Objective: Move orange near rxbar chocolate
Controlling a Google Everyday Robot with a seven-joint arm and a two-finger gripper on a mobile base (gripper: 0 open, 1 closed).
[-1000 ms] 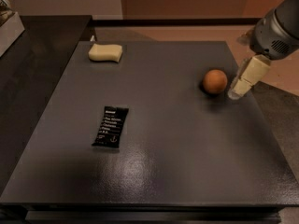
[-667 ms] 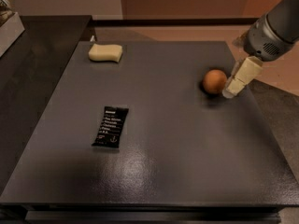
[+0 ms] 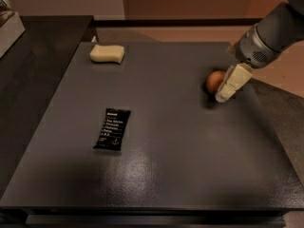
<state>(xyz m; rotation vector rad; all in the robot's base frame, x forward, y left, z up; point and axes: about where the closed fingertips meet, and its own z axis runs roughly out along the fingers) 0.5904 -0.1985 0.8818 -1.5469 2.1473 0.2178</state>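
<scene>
The orange [image 3: 213,81] sits on the dark table [image 3: 180,146] at the right, toward the back. The rxbar chocolate [image 3: 112,128], a flat black wrapper with white text, lies left of the middle, far from the orange. My gripper [image 3: 222,95] comes in from the upper right on the grey arm [image 3: 266,39]. Its pale tip is low at the table and covers the orange's right side.
A pale yellow sponge [image 3: 107,53] lies at the back left of the table. A lower dark counter [image 3: 33,80] runs along the left, with a light box [image 3: 7,20] at its far corner. The table's right edge is close behind the gripper.
My gripper has moved left and slightly down, from beside the orange to overlapping its right side. The orange, wrapper and sponge have stayed in place.
</scene>
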